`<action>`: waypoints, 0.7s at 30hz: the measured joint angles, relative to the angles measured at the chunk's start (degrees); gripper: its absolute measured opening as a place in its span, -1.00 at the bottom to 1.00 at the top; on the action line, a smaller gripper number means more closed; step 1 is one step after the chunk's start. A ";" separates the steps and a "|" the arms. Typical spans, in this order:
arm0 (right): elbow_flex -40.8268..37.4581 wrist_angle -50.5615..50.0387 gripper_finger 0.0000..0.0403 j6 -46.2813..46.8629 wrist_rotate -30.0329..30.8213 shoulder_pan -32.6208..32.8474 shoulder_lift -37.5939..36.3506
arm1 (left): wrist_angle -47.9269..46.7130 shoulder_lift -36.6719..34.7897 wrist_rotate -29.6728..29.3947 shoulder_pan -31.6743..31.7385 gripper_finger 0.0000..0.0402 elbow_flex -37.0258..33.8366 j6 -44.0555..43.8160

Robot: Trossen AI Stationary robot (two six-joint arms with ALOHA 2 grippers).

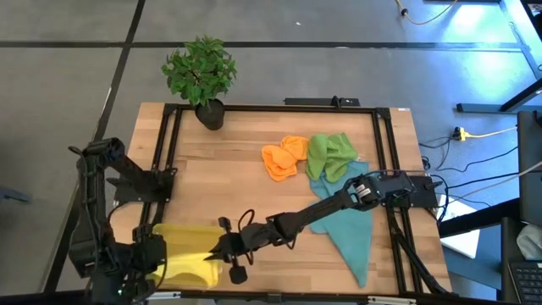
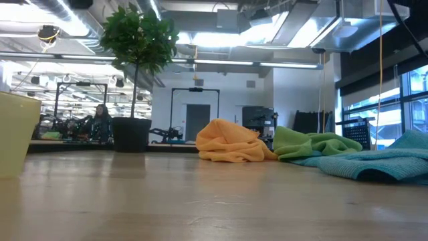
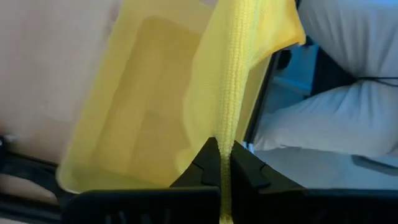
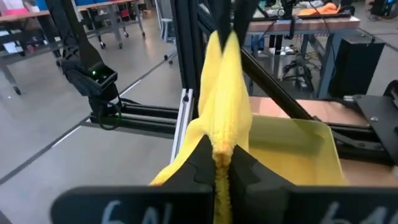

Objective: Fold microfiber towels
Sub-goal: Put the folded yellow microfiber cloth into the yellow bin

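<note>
Yellow towel [image 1: 188, 254]: held off the table between both grippers, over the yellow tray [image 3: 118, 124] at the near left corner of the table [image 1: 246, 182]. The cloth is stretched with its long axis running from one gripper to the other, roughly left to right along the table's near edge, and it hangs as a narrow folded band.

Left gripper [image 3: 224, 163]: fingers pinched tight on one end of the yellow towel, at the tray's left side. In its wrist view the band runs straight away from the fingers across the tray.

Right gripper [image 4: 222, 163]: arm reaches across the table from the right side; fingers pinched tight on the opposite end of the same towel, just beside the tray's inner side.

Other cloths: orange towel [image 1: 284, 158], green towel [image 1: 330, 154] and a teal towel [image 1: 351, 233] lie well apart from both grippers, behind and beside the right arm. The orange and green ones are bunched; the teal one tapers toward the near edge.

Open room: bare wood between the tray and the piled cloths. A potted plant [image 1: 201, 76] stands at the far edge.
</note>
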 joint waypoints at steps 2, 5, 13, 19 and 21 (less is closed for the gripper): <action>0.02 0.60 -0.97 1.25 -0.83 -0.30 0.87 | 2.98 -0.89 0.10 -0.17 -1.00 -1.94 -0.66; 0.02 0.54 -0.97 2.65 -1.05 -0.46 1.91 | 5.80 -2.25 0.52 -0.15 -1.00 -5.29 -0.80; 0.09 -0.10 -0.97 4.34 -0.71 -0.85 4.19 | 17.07 -8.54 1.74 -0.15 -1.00 -18.20 -3.52; 0.11 -0.90 -0.97 7.08 0.97 -2.20 6.14 | 18.92 -10.69 3.88 0.44 -1.00 -23.58 -5.41; 0.11 -1.57 -0.97 7.14 2.01 -2.51 6.38 | 18.85 -10.88 4.46 0.46 -1.00 -24.86 -6.68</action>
